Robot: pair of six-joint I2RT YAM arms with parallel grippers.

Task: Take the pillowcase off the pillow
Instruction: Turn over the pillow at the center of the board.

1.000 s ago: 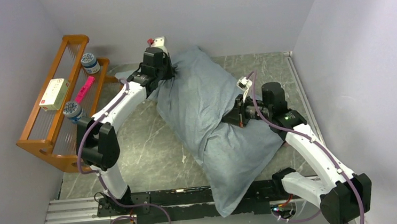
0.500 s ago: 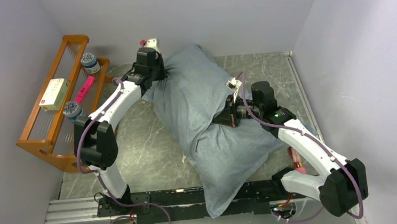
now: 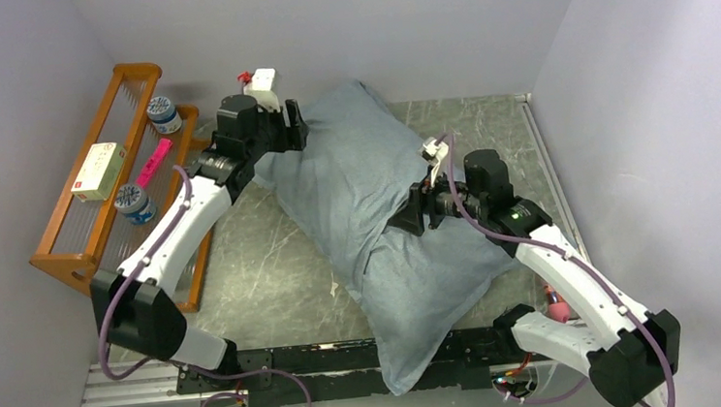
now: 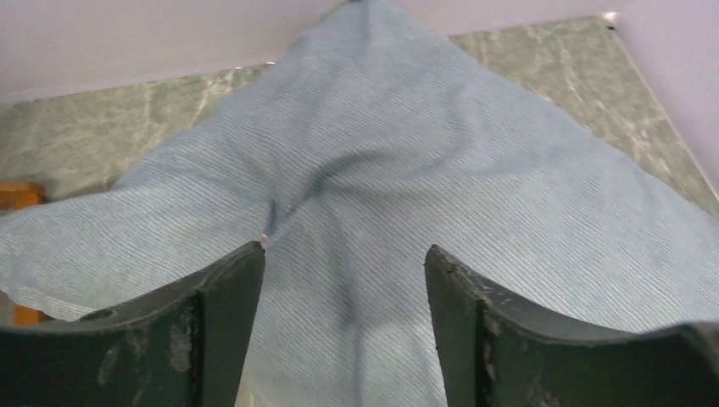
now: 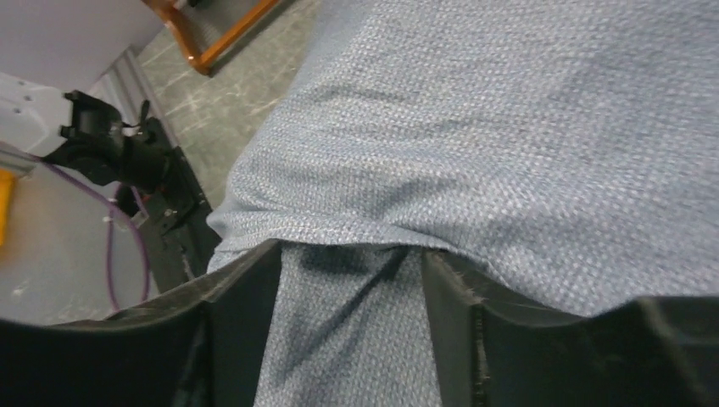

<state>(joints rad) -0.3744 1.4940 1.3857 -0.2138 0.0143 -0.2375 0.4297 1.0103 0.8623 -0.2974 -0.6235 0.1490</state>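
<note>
The pillowcase (image 3: 376, 202) lies diagonally across the table, plain grey-blue face up, plump and bulging. The pillow is hidden inside it. My left gripper (image 3: 295, 131) stands open at the cover's far left corner, its jaws apart just over the creased cloth (image 4: 365, 170). My right gripper (image 3: 409, 221) is over the middle of the cover, where it is pinched in. In the right wrist view its jaws are spread, with a slack fold of the cloth (image 5: 339, 322) lying between the fingers (image 5: 237, 314). The near end of the cover hangs over the base rail (image 3: 281, 360).
A wooden rack (image 3: 137, 73) leans at the left wall, holding two jars (image 3: 163, 112), a box (image 3: 99, 171) and a pink item (image 3: 154, 161). A small pink object (image 3: 554, 305) lies by the right arm's base. Walls close in the table at back and right.
Both grippers have gone from shut on the cloth to open. The left arm has swung left and its gripper has backed off the corner. The cover lies in about the same place.
</note>
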